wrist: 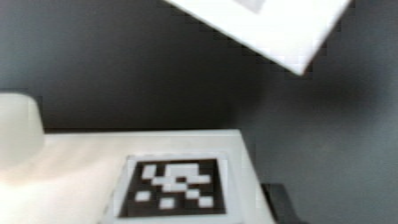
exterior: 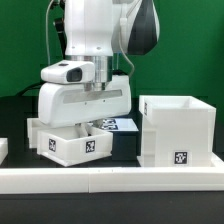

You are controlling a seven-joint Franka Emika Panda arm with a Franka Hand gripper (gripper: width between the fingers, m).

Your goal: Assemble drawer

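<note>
The large white cube-like casing (exterior: 176, 128) stands at the exterior view's right, its tag facing front. Two small open-topped white boxes sit left of it: a front one (exterior: 70, 143) that looks slightly tilted, with tags on two faces, and one behind it (exterior: 108, 127). My gripper (exterior: 88, 126) is low over the front box, its fingers partly visible below the hand. In the wrist view a white face with a tag (wrist: 178, 186) fills the near part, with one dark shape (wrist: 281, 200) right at its edge. A white corner (wrist: 267, 30) lies beyond.
The marker board (exterior: 124, 123) lies flat between the small boxes and the casing. A low white rail (exterior: 110, 178) edges the table's front. Another white part (exterior: 3, 150) shows at the exterior view's left edge. A blurred pale shape (wrist: 15, 125) is at the wrist view's side.
</note>
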